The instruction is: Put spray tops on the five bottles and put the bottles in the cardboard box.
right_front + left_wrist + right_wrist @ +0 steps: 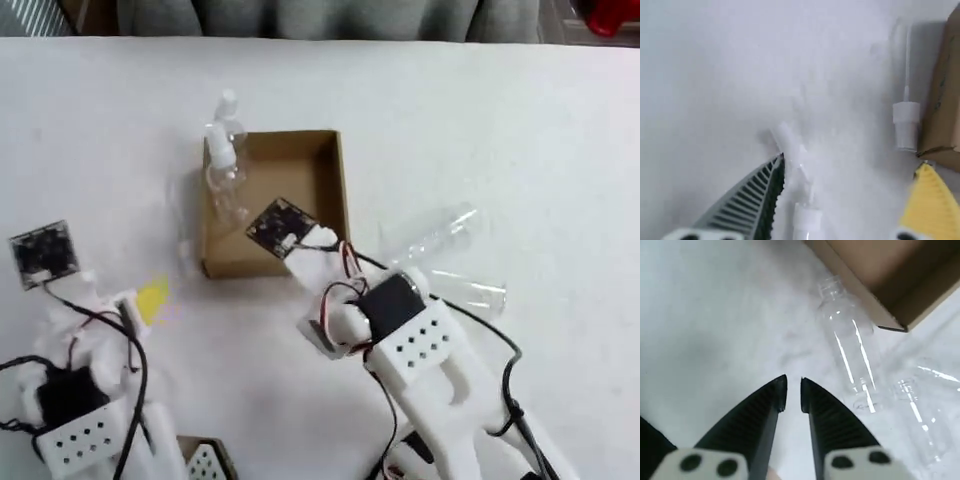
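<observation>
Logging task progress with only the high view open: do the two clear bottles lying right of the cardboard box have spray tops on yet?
Observer: No. The right wrist view shows the box-side bottle and the outer bottle both with bare, open necks.
Operator: What is the left end effector over?
Observer: The left end effector is open, with a loose spray top on the table between its fingers.
Operator: Any more tops?
Observer: A second spray top, dip tube attached, lies beside the wall of the cardboard box.
</observation>
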Robot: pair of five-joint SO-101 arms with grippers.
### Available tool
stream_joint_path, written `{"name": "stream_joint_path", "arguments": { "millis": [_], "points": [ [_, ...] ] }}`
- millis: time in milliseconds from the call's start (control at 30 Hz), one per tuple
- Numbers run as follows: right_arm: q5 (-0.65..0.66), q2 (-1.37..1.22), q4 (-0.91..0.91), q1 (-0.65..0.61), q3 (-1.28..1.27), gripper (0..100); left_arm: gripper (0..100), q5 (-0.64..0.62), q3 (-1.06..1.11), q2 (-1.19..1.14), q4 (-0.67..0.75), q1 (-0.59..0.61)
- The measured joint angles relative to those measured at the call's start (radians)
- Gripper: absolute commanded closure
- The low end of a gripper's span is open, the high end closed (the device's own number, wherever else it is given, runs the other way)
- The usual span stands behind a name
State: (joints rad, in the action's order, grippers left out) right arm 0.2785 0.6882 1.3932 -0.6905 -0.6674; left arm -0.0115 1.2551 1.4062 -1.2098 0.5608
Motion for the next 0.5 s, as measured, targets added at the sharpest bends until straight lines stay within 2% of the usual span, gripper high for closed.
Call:
{"name": "stream_joint_path", "arguments": {
  "millis": [100, 300, 500],
  "points": [
    [0.002, 0.0, -0.041, 0.002, 0.0, 97.8, 63, 0.044, -0.092, -0.02, -0.032, 0.054],
    [0.005, 0.0, -0.138, -0.015, 0.0, 97.8, 63, 0.068, -0.325, -0.295, -0.066, 0.161],
    [0.005, 0.0, -0.21, -0.155, 0.0, 97.8, 63, 0.069, -0.591, -0.628, -0.066, 0.319]
  ]
}}
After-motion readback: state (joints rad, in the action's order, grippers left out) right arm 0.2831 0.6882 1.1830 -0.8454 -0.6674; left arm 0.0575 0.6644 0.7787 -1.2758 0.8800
